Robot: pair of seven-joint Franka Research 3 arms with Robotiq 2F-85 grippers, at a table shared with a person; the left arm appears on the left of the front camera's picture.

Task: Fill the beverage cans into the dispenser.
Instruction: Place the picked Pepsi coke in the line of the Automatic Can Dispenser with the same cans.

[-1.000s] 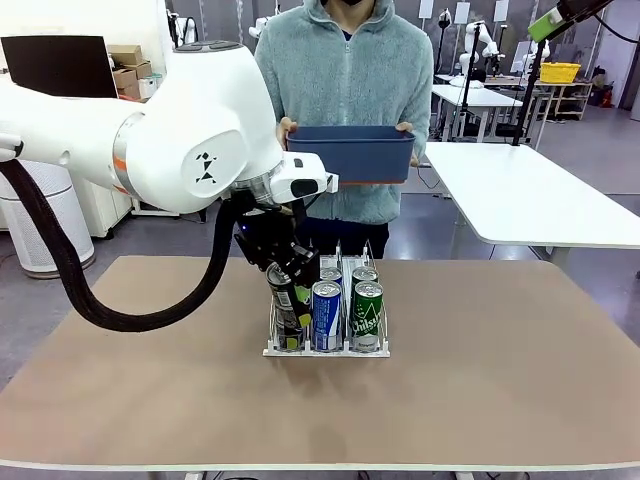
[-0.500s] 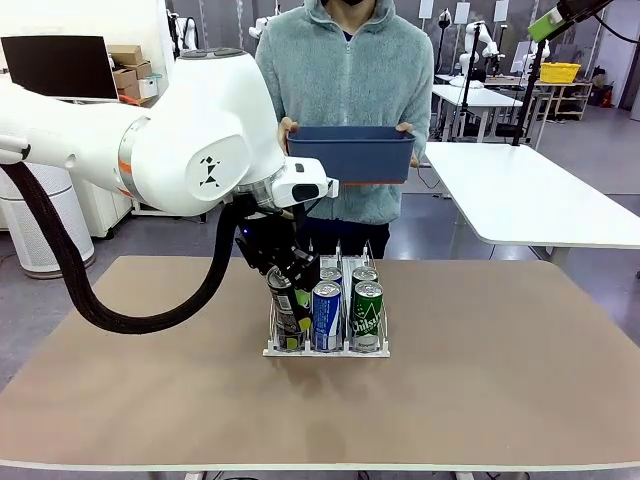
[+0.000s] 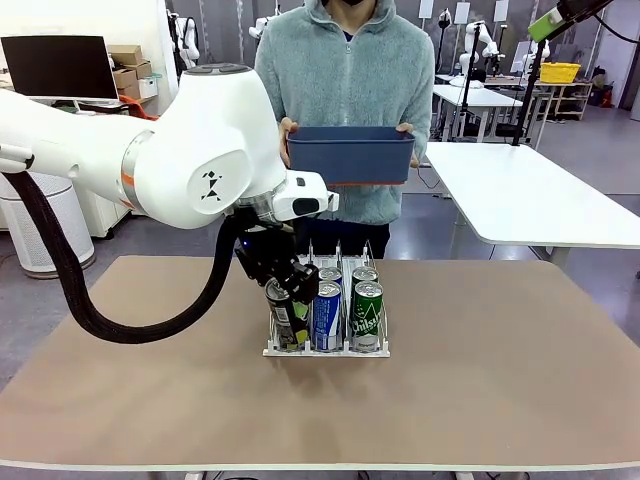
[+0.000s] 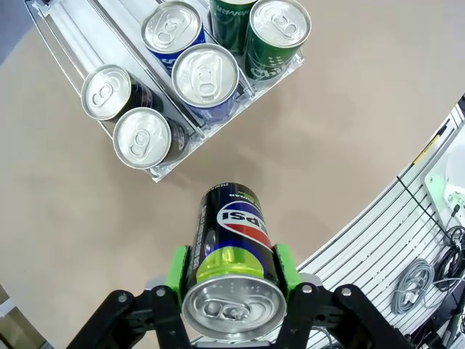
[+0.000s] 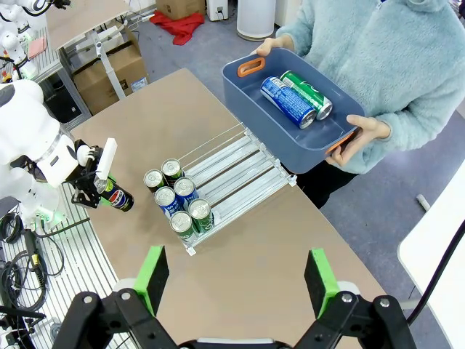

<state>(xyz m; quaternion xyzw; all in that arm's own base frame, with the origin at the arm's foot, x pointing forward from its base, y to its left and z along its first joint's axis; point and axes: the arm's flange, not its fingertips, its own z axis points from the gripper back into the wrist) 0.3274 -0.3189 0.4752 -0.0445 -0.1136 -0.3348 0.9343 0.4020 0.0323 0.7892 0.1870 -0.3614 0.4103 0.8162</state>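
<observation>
Left gripper [image 4: 231, 266]: the green fingers [image 4: 176, 270] are closed on 1 black can [image 4: 232, 225], a pad on each side of the body just below the silver top. The can carries a red, white and blue round logo and a yellow-green band. It is tilted and held above the table [image 3: 480, 380], just off the rack's end on the robot's side, by the lane of black cans. The wrist view shows it clear of the rack.

Rack [image 5: 243, 171]: it stands mid-table, with 3 lanes running toward the person. There are 6 upright cans [image 4: 205, 75], 2 per lane, bunched at the robot's end: 2 black in the robot's left lane, 2 blue in the middle, 2 green in the right. The far half of each lane is bare.

Right gripper [image 5: 236, 270]: the jaws are spread wide with nothing between them, and it sits high over the table looking down.

Person [image 3: 345, 70]: standing at the far side, both hands [image 5: 363, 131] holding a dark blue bin [image 5: 251, 91] by its ends, off the table. In the bin, 1 blue and 1 green can lie side by side.
</observation>
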